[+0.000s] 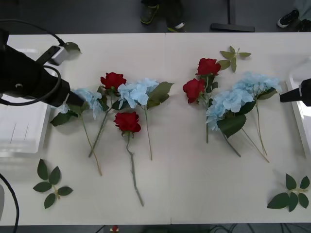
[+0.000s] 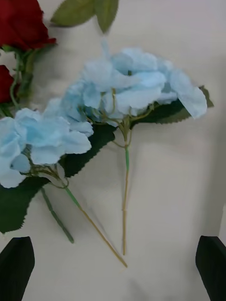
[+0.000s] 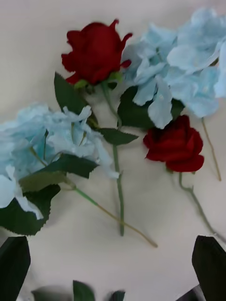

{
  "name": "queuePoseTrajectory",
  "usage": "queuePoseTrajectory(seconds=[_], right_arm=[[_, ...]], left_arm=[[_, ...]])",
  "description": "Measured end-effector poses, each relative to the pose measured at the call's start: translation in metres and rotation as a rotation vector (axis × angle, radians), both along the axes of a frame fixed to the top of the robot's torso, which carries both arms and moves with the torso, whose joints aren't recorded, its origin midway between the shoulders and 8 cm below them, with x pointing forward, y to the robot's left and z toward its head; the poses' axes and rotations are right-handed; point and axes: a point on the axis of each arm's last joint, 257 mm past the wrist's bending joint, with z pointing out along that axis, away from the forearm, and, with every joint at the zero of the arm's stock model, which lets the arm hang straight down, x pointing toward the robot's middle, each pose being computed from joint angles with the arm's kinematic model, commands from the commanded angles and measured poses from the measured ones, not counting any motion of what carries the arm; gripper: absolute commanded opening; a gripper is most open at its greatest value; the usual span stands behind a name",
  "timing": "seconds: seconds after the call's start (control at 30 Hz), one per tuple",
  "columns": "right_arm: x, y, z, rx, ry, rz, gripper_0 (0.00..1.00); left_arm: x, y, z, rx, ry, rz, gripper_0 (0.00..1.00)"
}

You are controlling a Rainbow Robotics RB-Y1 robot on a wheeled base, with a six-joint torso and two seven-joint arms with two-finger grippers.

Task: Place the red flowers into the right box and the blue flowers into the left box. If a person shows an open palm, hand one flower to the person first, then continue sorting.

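No flower is in a box yet. All four red flowers and all four blue flowers lie on the bench.

Two red ones lie left of the middle, with a blue one touching them and another blue one nearer the left edge. Two more red ones lie right of the middle. Beside them are two blue ones, toward the right edge.

The left box sits at the left edge. It looks bare. The right box sits at the right edge. So all the sorting is left to do. No open palm is seen.

The left tool hangs over the blue flower by the left edge. Its fingers are wide apart. It holds nothing and touches nothing.

The right tool hangs by the right edge, near the blue flower closest to that edge. Its fingers are wide apart too, and it holds nothing.

I think each tool is getting ready to pick up a blue flower.
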Motion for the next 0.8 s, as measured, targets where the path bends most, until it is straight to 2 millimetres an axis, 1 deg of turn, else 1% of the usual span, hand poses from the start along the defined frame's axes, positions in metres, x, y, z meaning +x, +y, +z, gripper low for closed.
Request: queuePoseTrajectory(seconds=[0.1, 0.2, 0.27, 0.4, 0.5, 0.57, 0.73, 0.8], right_arm=[[-0.001, -0.013, -0.021, -0.06, 0.043, -0.02, 1.0], [0.001, -0.021, -0.04, -0.147, 0.073, -0.017, 1.0], [0.007, -0.019, -0.049, -0.174, 0.07, -0.014, 1.0], [0.021, -0.015, -0.069, -0.193, 0.063, -0.045, 1.0], [0.027, -0.008, -0.081, -0.167, 0.062, -0.087, 1.0], [0.03, -0.009, -0.088, -0.171, 0.056, -0.103, 1.0], [0.034, -0.011, -0.11, -0.18, 0.059, -0.13, 1.0], [0.037, -0.01, -0.12, -0.179, 0.059, -0.137, 1.0]], left_arm=[[-0.001, 0.003, -0.005, 0.013, 0.025, 0.052, 1.0], [-0.001, 0.003, -0.009, -0.021, 0.067, 0.173, 1.0], [0.0, 0.007, -0.014, -0.013, 0.083, 0.239, 1.0], [0.0, 0.014, -0.027, 0.055, 0.093, 0.283, 1.0], [-0.003, 0.018, -0.041, 0.044, 0.123, 0.41, 1.0], [-0.005, 0.022, -0.052, 0.04, 0.136, 0.488, 1.0], [-0.012, 0.026, -0.079, 0.085, 0.138, 0.497, 1.0], [-0.012, 0.026, -0.088, 0.076, 0.134, 0.546, 1.0]])
